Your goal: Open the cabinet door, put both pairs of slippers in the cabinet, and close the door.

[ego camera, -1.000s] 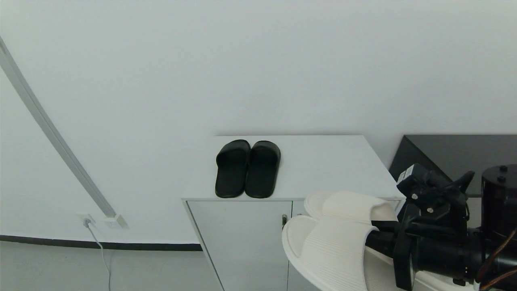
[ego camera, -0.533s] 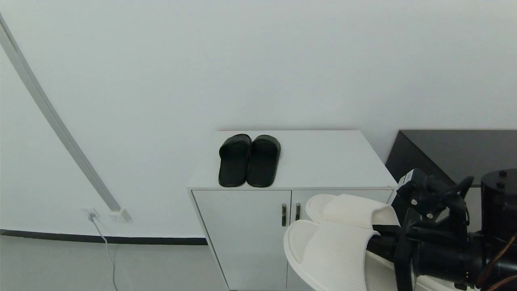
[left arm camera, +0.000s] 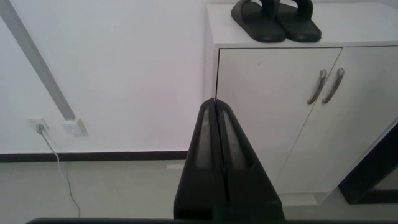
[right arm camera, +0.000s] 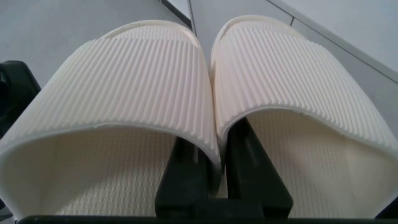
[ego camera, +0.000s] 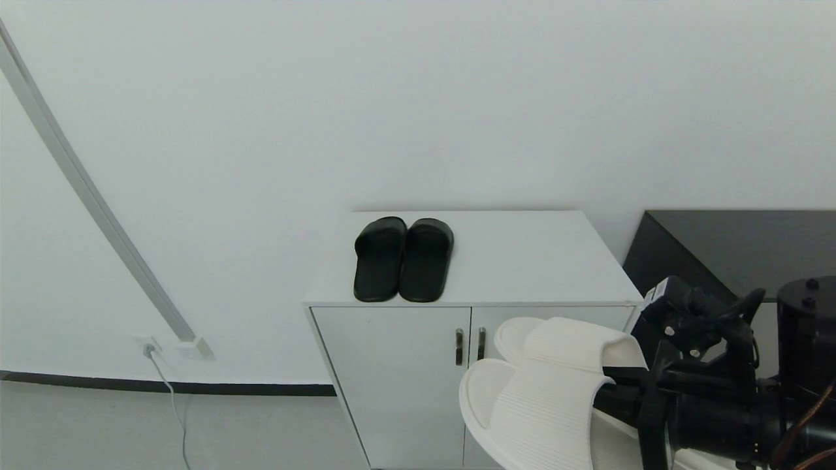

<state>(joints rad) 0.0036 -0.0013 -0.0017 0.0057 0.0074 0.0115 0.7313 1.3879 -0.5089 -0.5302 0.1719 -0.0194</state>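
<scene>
White ribbed slippers (right arm camera: 124, 81) clamped in right hand (right arm camera: 214, 177); left hand (left arm camera: 216, 109) pressed closed

**Fingertips buried, edges cropped**

The fingertips of the right gripper (right arm camera: 214, 163) are hidden beneath the ribbed straps of the white slippers (right arm camera: 205, 81). The slippers' heels, nearest its wrist, run off the picture's edge. In the head view those slippers cover most of the right door (ego camera: 486, 320) of the cabinet (ego camera: 392, 378) beyond the gripper. Past the tip of the left gripper (left arm camera: 216, 111), the far ends of the black slippers (left arm camera: 277, 15) are cut off by the frame edge. That gripper's own base is cropped as well.
</scene>
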